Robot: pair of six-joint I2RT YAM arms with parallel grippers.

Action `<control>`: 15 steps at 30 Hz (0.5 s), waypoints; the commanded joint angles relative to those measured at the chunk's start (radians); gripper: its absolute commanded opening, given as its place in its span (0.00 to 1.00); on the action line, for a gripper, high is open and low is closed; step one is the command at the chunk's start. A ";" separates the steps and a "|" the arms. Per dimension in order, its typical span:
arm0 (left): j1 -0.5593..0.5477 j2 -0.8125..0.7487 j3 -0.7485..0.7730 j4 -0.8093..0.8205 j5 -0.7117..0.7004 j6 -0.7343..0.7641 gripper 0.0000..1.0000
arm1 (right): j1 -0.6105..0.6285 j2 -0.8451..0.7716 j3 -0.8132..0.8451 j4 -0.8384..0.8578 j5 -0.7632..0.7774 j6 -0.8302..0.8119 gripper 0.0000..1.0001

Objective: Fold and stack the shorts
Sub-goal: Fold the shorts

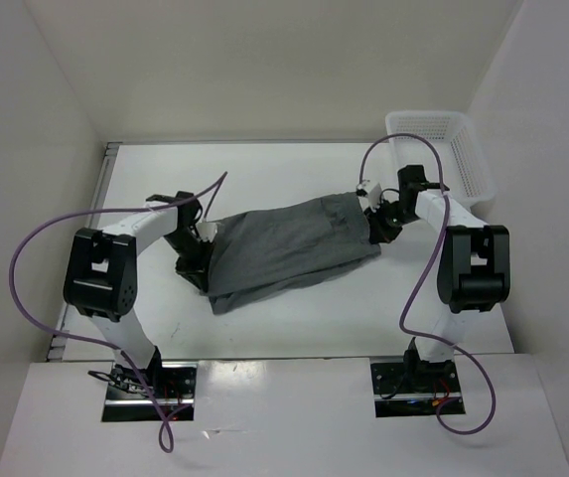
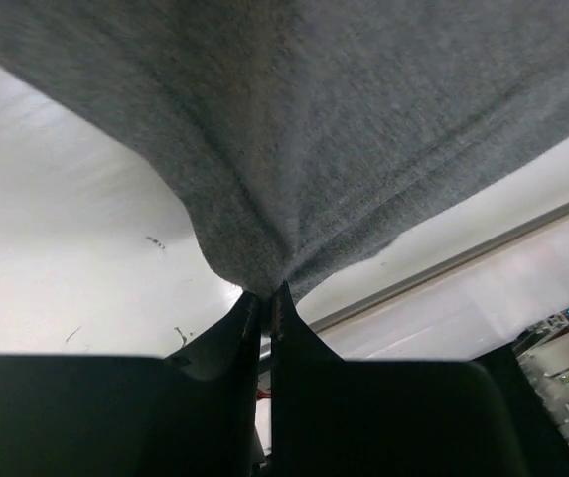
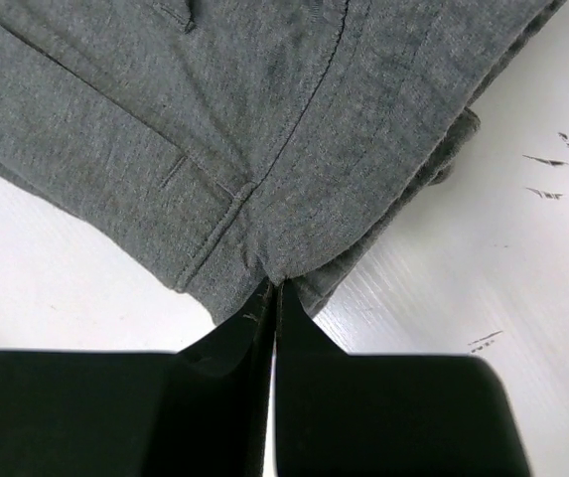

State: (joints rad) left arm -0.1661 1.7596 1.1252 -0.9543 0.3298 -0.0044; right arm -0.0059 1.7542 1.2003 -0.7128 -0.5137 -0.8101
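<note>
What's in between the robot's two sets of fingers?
The grey shorts, stretched from the left fingers to the right fingers, both pinching the cloth. The top view shows it.

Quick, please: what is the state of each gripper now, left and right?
Left gripper: closed, pinching an edge of the shorts.
Right gripper: closed, pinching the opposite end of the shorts.

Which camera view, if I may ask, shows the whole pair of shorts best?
The top external view: the shorts appear whole, end to end. The left wrist view shows only a bunched edge pinched by the left fingers; the right wrist view shows a seamed corner pinched by the right fingers.
</note>
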 commanded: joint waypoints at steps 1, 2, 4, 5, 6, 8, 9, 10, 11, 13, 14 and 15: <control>0.040 -0.041 0.106 -0.078 0.031 0.004 0.00 | 0.003 -0.022 0.073 -0.011 0.035 -0.041 0.00; 0.040 -0.052 0.142 -0.127 0.053 0.004 0.00 | 0.003 -0.022 0.091 -0.011 0.024 -0.041 0.00; 0.063 -0.052 0.261 -0.188 0.089 0.004 0.00 | 0.003 -0.022 0.152 -0.055 -0.012 -0.055 0.00; 0.074 -0.052 0.300 -0.242 0.107 0.004 0.00 | 0.003 -0.013 0.177 -0.074 -0.026 -0.067 0.00; 0.074 -0.052 0.364 -0.270 0.141 0.004 0.00 | 0.003 -0.013 0.220 -0.089 -0.037 -0.086 0.00; 0.074 -0.061 0.404 -0.332 0.170 0.004 0.00 | 0.003 -0.004 0.254 -0.134 -0.048 -0.095 0.00; 0.060 -0.061 0.404 -0.343 0.170 0.004 0.00 | -0.006 -0.004 0.275 -0.148 -0.048 -0.115 0.00; 0.045 -0.074 0.404 -0.343 0.146 0.004 0.00 | -0.006 -0.004 0.275 -0.160 -0.048 -0.138 0.00; 0.028 -0.089 0.360 -0.333 0.120 0.004 0.00 | -0.006 -0.004 0.275 -0.183 -0.048 -0.155 0.00; -0.016 -0.110 0.293 -0.302 0.057 0.004 0.00 | -0.016 -0.013 0.256 -0.204 -0.037 -0.208 0.00; -0.030 -0.111 0.230 -0.302 0.042 0.004 0.00 | -0.016 -0.013 0.243 -0.229 -0.037 -0.227 0.00; -0.061 -0.111 0.200 -0.287 0.017 0.004 0.00 | -0.016 -0.013 0.217 -0.240 -0.037 -0.247 0.00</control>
State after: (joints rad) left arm -0.1696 1.6527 1.4185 -1.1805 0.4049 -0.0040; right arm -0.0101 1.7580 1.4445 -0.8516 -0.5495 -0.9550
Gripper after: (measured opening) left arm 0.051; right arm 0.005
